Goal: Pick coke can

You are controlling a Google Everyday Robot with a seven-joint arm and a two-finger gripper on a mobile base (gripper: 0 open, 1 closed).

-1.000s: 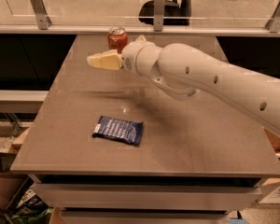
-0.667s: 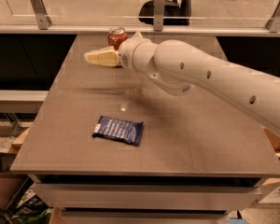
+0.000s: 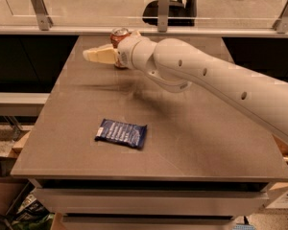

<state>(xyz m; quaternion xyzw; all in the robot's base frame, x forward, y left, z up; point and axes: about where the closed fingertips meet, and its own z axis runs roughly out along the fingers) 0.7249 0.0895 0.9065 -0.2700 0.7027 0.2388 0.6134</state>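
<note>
- Gripper (image 3: 98,55) hung above the far left part of the table (image 3: 197,143), pointing left. It was fully open, and it held nothing that could be seen.
- Compared with a second before, it had slid a little more to the left and toward the far edge.
- The coke can (image 3: 119,34) had not moved. It stood upright at the far edge, its lower part hidden behind the wrist.
- By my judgement the open fingers were around the can, and the gripper was starting to close on it.
- The blue snack packet (image 3: 121,133) lay well apart, near the front.
</note>
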